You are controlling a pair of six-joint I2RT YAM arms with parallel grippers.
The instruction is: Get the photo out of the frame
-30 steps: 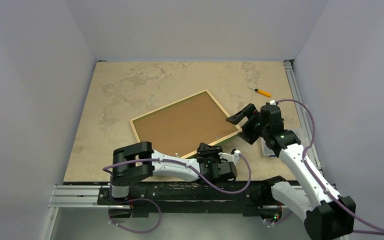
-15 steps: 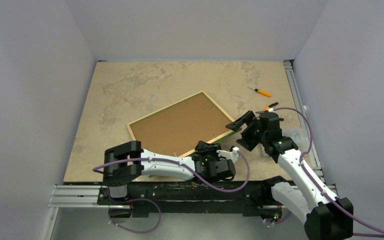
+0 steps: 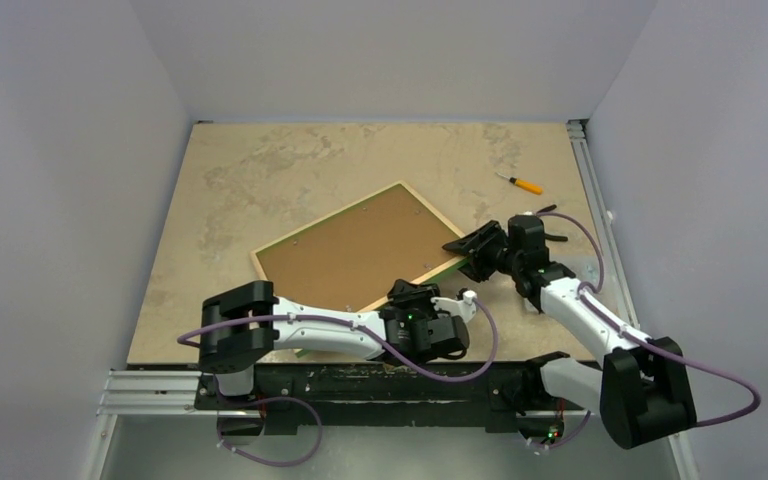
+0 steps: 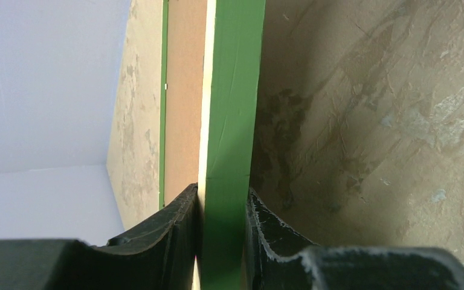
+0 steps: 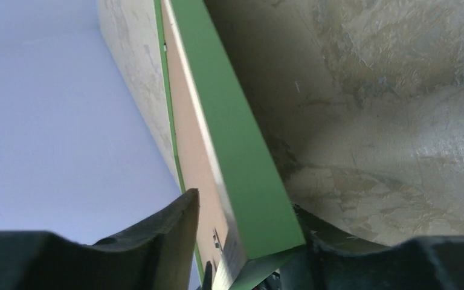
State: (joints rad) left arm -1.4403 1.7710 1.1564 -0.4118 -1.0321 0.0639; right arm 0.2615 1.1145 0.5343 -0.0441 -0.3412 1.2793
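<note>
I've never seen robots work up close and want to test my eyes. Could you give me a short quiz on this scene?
1. True or false: the photo lies brown back up inside the frame.
2. What does the left claw grip? A the frame's green edge; B a cup; C nothing.
3. Which claw straddles the frame's corner nearest the orange-handled screwdriver?
Key: 1 true; 2 A; 3 the right claw.
</note>
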